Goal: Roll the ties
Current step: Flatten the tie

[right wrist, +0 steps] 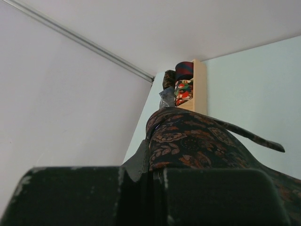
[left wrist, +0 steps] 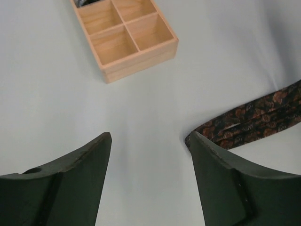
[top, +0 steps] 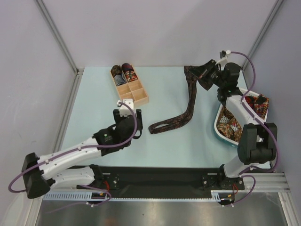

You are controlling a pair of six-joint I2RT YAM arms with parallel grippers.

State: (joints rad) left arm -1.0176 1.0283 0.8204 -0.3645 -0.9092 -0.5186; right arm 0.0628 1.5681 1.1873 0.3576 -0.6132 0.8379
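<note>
A dark maroon patterned tie lies in a curve across the table, its folded middle just right of my left gripper. That gripper is open above bare table, holding nothing. My right gripper is shut on the tie's wide end, lifted at the far right. The fabric drapes over the shut right gripper. Rolled ties sit in the far compartments of the wooden box.
The wooden compartment box stands ahead of my left gripper, its near cells empty. A white basket at the right edge holds more ties, beside the right arm. Walls close in at back and sides.
</note>
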